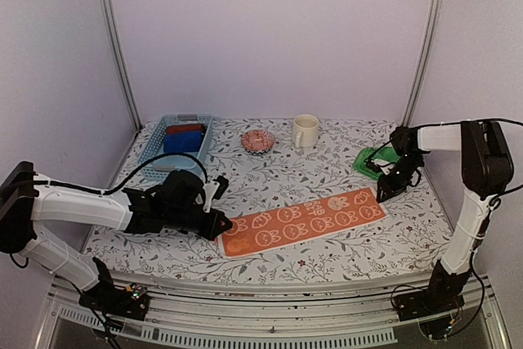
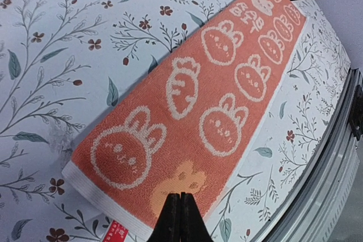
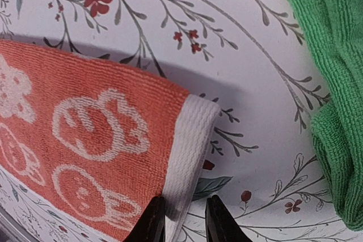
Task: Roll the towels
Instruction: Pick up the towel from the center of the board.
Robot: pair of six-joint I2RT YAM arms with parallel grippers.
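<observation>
orange rabbit-print towel [image 1: 302,220], flat strip lying 8 to 2 o'clock on table [image 1: 327,263]; left gripper [image 2: 181,205], jaws pressed together, on its 8 o'clock end, right gripper [image 3: 182,213] part open astride the 2 o'clock hem; advise rolling tight and square, hem held taut; green towel [image 1: 372,157] beyond.

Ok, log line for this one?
orange towel flat, unrolled | left end effector shut at one end | right end effector astride opposite edge, grip unclear

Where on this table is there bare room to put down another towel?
Widest bare strip: between pink bowl, mug and orange towel. Also free: the front right corner below that towel, and between mug and green towel. Crowded: the towel's ends, at the left tool and right tool, and the basket corner.
</observation>
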